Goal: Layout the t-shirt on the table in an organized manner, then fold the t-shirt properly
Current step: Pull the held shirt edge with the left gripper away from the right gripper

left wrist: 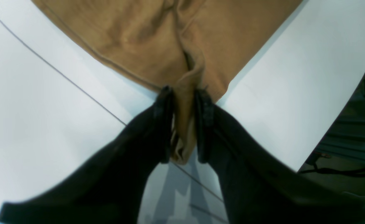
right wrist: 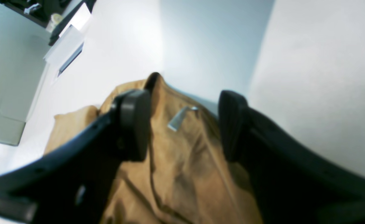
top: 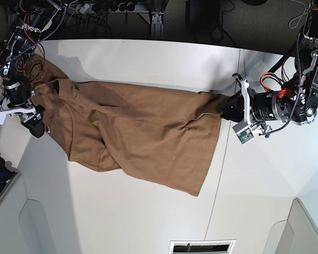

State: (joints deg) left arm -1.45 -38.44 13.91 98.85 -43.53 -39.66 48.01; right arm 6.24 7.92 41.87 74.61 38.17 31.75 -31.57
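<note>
The tan-brown t-shirt [top: 143,132] lies spread lengthwise on the white table [top: 122,211], rumpled, with its lower side slanting. My left gripper [top: 228,108] is at the shirt's right end. In the left wrist view its jaws [left wrist: 184,90] stand slightly apart, with a loose raised fold of the t-shirt [left wrist: 138,37] between the pads. My right gripper [top: 34,114] hangs open over the left end. Its fingers [right wrist: 185,102] straddle the collar area of the t-shirt [right wrist: 182,174], near the white neck tag [right wrist: 179,118], and grip nothing.
A thin dark seam [left wrist: 61,74] crosses the table [left wrist: 30,109], and the table's edge [left wrist: 353,102] runs close on the right with cables below. Cables and power strips [top: 111,6] line the back edge. A white slotted panel [top: 201,247] sits at the front.
</note>
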